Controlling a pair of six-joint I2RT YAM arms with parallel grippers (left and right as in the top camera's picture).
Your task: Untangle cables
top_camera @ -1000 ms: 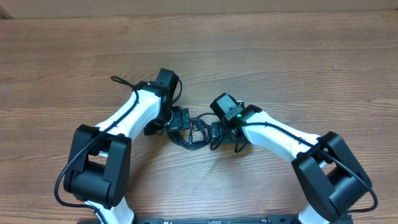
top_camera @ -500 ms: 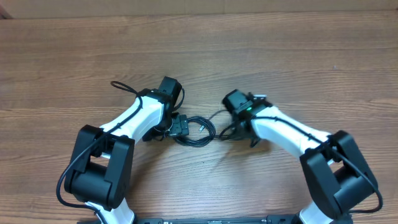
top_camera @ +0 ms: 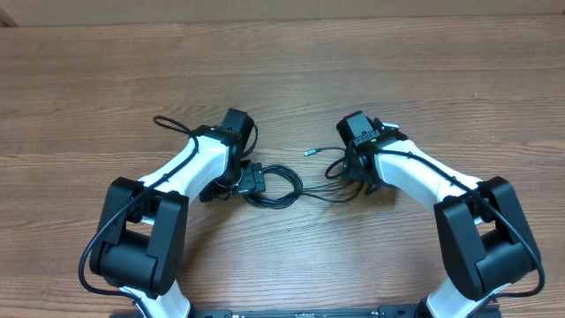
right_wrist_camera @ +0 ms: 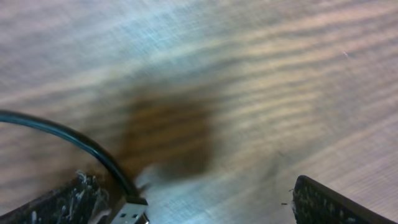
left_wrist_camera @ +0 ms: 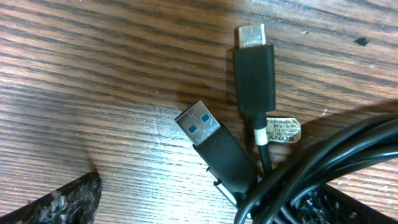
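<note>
Both arms bend inward over the desk (top_camera: 424,71) toward the cables (top_camera: 281,187), which lie in a loose coil on the wood. The left hand (top_camera: 252,179) sits low at the coil's left edge, spread wide and gripping nothing, with strands lying between its fingers. The right hand (top_camera: 353,175) hangs just right of the coil, equally wide and empty, with one strand's plug beside a finger. Beside the coil lie a USB-A plug (left_wrist_camera: 205,134) with a blue tongue, a USB-C plug (left_wrist_camera: 254,62), and a small paper tag (left_wrist_camera: 283,132) whose print is unreadable.

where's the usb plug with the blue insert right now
In the left wrist view, the blue USB plug lies on the table mid-frame, just left of the slimmer silver-tipped plug, above the looped cables.
</note>
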